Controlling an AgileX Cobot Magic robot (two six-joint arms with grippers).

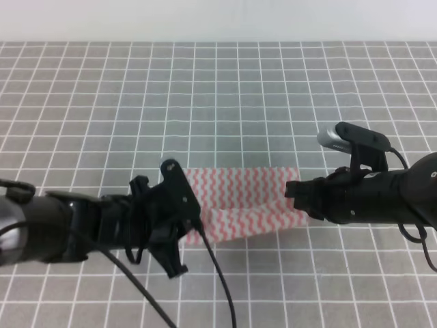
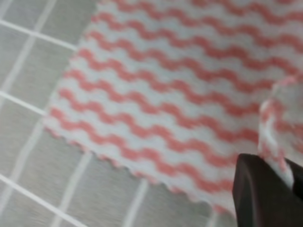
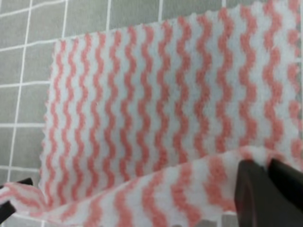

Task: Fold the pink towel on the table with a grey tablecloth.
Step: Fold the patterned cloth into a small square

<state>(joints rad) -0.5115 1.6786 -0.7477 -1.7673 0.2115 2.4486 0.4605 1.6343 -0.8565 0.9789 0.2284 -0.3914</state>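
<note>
One pink towel (image 1: 239,198) lay on the grey gridded surface (image 1: 218,96), stretched between two hands. The left hand (image 1: 194,229) pinched its near-left corner; the right hand (image 1: 295,198) pinched its near-right corner, both closed on cloth.

Pink towel (image 1: 239,198) with pink-and-white wavy stripes and scalloped edges, near edge lifted and partly folded over itself, far part flat on grey, white-gridded tablecloth (image 1: 218,96), near centre
</note>
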